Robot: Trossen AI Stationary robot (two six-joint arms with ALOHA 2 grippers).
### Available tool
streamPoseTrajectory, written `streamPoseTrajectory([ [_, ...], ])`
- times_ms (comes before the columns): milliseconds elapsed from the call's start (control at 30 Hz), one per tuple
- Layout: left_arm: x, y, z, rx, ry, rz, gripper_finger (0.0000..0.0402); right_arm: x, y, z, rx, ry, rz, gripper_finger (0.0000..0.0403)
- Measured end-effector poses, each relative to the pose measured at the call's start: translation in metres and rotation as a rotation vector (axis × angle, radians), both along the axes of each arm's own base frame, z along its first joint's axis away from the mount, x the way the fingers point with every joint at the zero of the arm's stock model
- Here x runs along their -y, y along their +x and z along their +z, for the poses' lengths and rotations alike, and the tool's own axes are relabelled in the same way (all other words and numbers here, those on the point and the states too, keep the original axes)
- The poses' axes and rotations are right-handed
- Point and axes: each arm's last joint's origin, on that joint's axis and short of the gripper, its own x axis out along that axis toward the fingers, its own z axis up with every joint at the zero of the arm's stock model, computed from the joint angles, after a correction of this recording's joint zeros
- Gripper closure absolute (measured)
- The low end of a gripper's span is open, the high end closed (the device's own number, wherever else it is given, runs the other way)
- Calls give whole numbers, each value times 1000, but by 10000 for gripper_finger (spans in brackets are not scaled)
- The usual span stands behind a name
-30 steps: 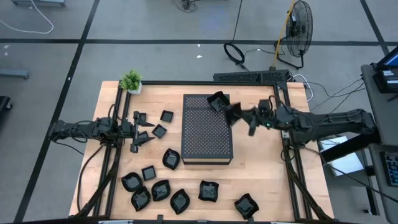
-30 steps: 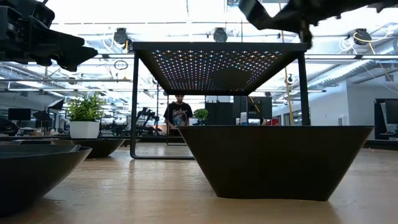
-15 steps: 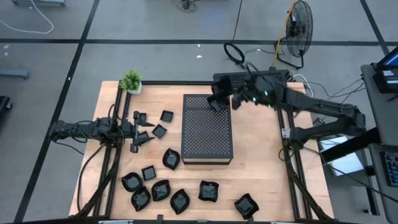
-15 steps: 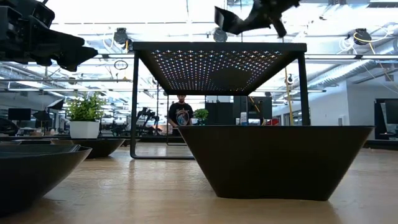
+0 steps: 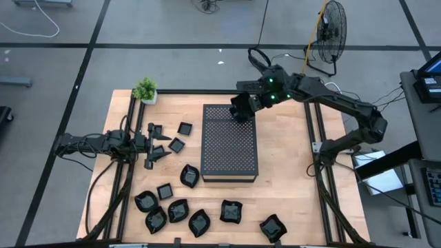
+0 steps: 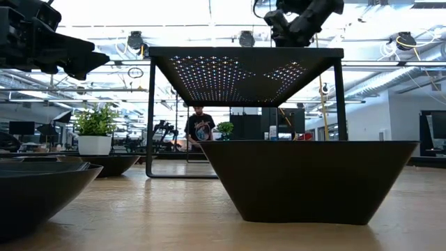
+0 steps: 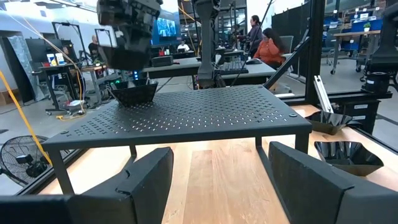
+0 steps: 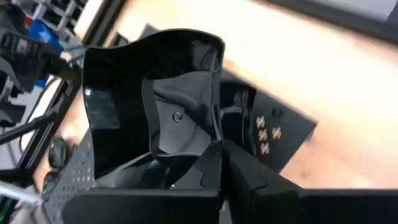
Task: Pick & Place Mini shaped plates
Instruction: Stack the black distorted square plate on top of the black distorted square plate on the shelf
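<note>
Black plate (image 5: 240,110) | pinched by right gripper (image 5: 249,105) | in the air above perforated stand (image 5: 229,148)

- Your mini shaped plates (image 5: 178,209) are glossy black all over, with pale glints of light on their rims.
- The plate (image 8: 155,112) in the right gripper (image 5: 249,105) is the same shiny black, its inside mirroring the lights.
- The perforated stand (image 5: 229,143) is matt black, dotted with a regular grid of small holes that you see lit from below in the low view.
- The worktop (image 5: 293,186) is pale, light-brown wood with a faint plank grain.
- The potted plant (image 5: 145,89) is bright green in a white pot.
- Both arms are dark, and the right one carries small green lights.
</note>
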Motion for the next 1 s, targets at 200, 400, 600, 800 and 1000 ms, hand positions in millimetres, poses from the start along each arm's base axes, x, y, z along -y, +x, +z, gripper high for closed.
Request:
streamPoseTrajectory([
  [200,0,0,0,0,0,0,133,0,0,-2,-13,26,-20,403],
  [400,0,0,0,0,0,0,133,-1,-1,-3,-25,56,-46,403],
  [600,0,0,0,0,0,0,133,-1,-1,-3,-25,76,-69,403],
  [800,0,0,0,0,0,0,133,-1,-2,-3,-27,83,-74,403],
  [1000,0,0,0,0,0,0,133,-3,0,-4,-29,79,-60,403],
])
